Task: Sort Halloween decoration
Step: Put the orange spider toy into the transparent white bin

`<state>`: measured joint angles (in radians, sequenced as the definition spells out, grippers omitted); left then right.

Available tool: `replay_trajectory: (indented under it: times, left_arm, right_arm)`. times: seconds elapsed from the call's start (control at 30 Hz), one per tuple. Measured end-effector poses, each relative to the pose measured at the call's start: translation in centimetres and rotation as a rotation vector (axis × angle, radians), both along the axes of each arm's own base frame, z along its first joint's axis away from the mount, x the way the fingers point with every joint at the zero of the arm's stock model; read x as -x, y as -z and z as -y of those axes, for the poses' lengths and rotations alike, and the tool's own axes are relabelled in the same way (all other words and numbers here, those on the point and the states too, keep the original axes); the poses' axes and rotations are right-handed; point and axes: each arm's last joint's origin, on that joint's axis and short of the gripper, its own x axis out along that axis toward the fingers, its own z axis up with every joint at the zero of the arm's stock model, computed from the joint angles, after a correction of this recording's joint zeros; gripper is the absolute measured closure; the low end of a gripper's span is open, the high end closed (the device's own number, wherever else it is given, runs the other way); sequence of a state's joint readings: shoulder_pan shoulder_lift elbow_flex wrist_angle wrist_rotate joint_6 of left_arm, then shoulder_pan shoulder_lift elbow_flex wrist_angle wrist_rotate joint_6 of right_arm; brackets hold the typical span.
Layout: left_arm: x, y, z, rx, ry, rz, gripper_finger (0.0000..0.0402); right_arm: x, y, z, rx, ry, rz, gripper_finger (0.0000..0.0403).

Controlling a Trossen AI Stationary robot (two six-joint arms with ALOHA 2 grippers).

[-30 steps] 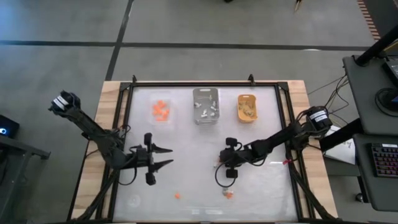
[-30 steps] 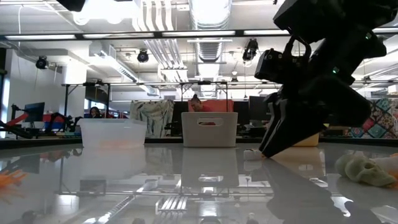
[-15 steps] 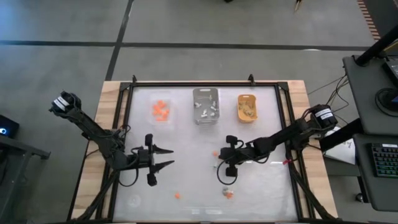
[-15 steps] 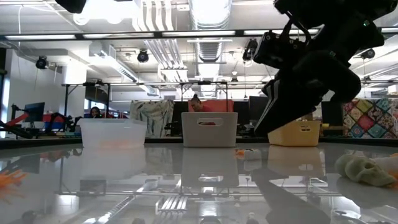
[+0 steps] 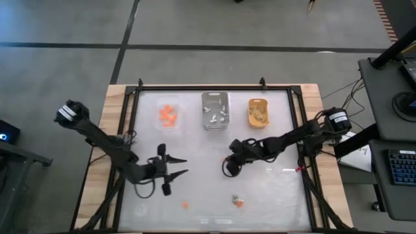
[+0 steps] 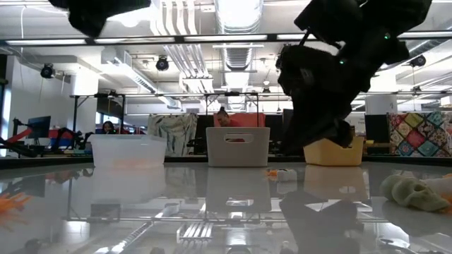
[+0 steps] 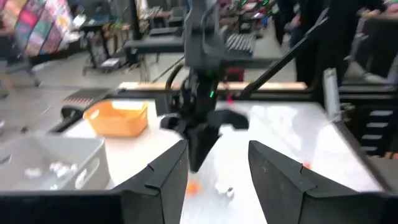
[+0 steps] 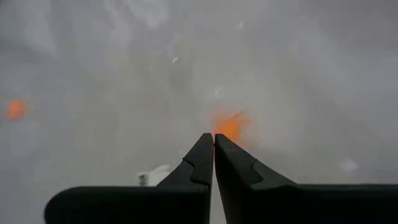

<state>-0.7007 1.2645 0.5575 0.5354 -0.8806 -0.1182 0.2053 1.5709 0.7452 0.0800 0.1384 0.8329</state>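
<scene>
Right gripper (image 5: 227, 166) mid-frame, fingers pinched together, nothing visible between them. Left gripper (image 5: 174, 166) lower left, jaws spread, empty. Loose trinkets (image 5: 238, 201) bottom centre; others sit in the three trays (image 5: 215, 110) up top.

Bare tabletop (image 5: 273, 188) open around the closed right gripper (image 5: 225, 168), three trays (image 5: 214, 110) beyond it, orange trinket (image 8: 231, 126) just past its tips

White table (image 5: 279, 188) carries three trays (image 5: 215, 110), scattered trinkets (image 5: 238, 202).
</scene>
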Motion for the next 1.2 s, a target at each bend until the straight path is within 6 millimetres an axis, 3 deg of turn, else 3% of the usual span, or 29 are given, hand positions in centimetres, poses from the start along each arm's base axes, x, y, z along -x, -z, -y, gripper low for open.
replay_trajectory:
  times: [0.17, 0.37, 0.57, 0.83, 1.0, 1.2]
  left_arm:
    - [-2.6, 2.3, -0.6, 0.023, 0.005, -0.078, 0.029]
    - [-6.5, 4.9, -2.1, -0.013, 0.013, -0.191, 0.0392]
    - [-9.9, 7.9, -3.4, -0.105, -0.034, -0.301, 0.04]
    - [-14.0, 10.9, -4.1, -0.12, 0.106, -0.397, 0.0401]
    - [-15.1, 12.2, -4.3, -0.144, 0.123, -0.417, 0.0401]
    - [-15.7, 12.4, -5.2, -0.128, 0.094, -0.354, 0.0401]
  right_arm:
    - [0.0, 0.0, -0.1, -0.117, -0.023, -0.017, 0.0394]
    - [0.2, 0.0, 0.0, -0.159, 0.02, -0.047, 0.0394]
    - [0.2, -0.1, 0.5, -0.131, -0.002, -0.052, 0.0394]
    - [0.1, 0.0, 1.6, -0.226, 0.146, -0.06, 0.0394]
    - [0.2, 0.0, 1.4, -0.256, 0.181, -0.066, 0.0394]
    - [0.3, 0.2, 1.4, -0.252, 0.188, -0.087, 0.0388]
